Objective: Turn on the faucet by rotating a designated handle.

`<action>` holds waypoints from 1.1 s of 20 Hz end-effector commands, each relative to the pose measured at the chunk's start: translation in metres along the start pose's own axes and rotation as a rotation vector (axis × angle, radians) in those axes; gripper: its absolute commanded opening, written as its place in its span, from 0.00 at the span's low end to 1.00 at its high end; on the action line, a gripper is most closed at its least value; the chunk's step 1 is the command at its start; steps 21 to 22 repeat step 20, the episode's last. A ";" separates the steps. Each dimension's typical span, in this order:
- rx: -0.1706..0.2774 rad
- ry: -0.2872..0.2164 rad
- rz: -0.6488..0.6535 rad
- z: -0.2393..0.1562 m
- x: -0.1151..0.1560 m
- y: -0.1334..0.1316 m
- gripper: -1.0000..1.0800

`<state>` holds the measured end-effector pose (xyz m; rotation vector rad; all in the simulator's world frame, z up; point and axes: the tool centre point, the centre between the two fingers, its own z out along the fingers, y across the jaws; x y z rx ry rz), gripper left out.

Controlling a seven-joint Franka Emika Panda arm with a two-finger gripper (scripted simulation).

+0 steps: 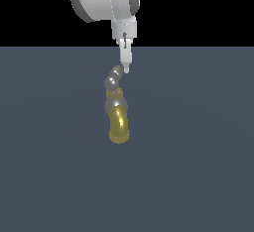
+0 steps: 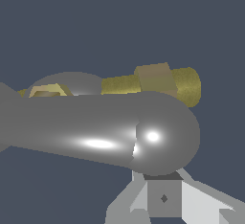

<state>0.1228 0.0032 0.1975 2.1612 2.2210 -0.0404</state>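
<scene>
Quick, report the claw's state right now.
Claw: its tip is against the far end of the handle; open or closed cannot be told, as the fingers read as one narrow shape.

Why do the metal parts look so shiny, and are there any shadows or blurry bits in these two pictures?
In the wrist view, bright white glare spots sit on the slim silver-grey crossbar handle, which fills the frame close up, sharp rather than blurred. In the exterior view, the curved brass-yellow spout has a soft highlight; the flat grey floor shows no cast shadows, and the background above is plain black.
</scene>
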 end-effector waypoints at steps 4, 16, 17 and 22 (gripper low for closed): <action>0.003 0.022 -0.052 -0.002 0.054 -0.013 0.00; 0.007 0.043 -0.097 -0.007 0.120 -0.046 0.00; 0.007 0.044 -0.101 -0.007 0.126 -0.049 0.00; 0.008 0.048 -0.109 -0.008 0.138 -0.055 0.00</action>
